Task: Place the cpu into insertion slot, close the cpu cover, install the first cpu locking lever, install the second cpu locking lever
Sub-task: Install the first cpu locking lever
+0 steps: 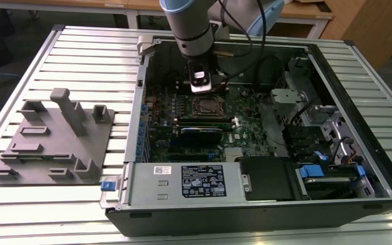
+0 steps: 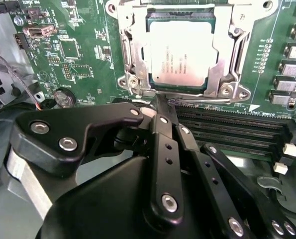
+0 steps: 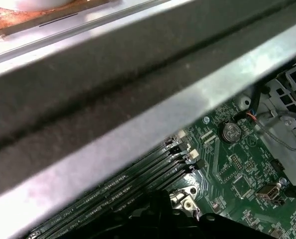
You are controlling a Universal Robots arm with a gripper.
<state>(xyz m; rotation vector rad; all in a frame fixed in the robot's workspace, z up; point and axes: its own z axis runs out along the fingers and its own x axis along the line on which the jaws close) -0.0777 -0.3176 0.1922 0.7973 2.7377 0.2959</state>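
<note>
Beside the bronze-grey metal cpu cover point(image 2: 133, 55) framing the flat silver-grey cpu point(image 2: 183, 52), the black gripper point(image 2: 159, 102) is pinched narrow.

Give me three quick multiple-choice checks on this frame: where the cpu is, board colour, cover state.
1. Where is the cpu?
A. on the table outside the case
B. on the circuit board, inside the window of the cpu cover
C. across the long memory slots

2. What colour is the circuit board?
A. green
B. blue
C. red

3. How does the cpu cover stand?
A. upright on its hinge
B. taken off the board
C. lying flat over the cpu

Answers:
1 B: in the second wrist view, the silver top shows through the frame's window.
2 A: the board is green in every view.
3 C: the frame lies flat around the chip's edges.
</note>
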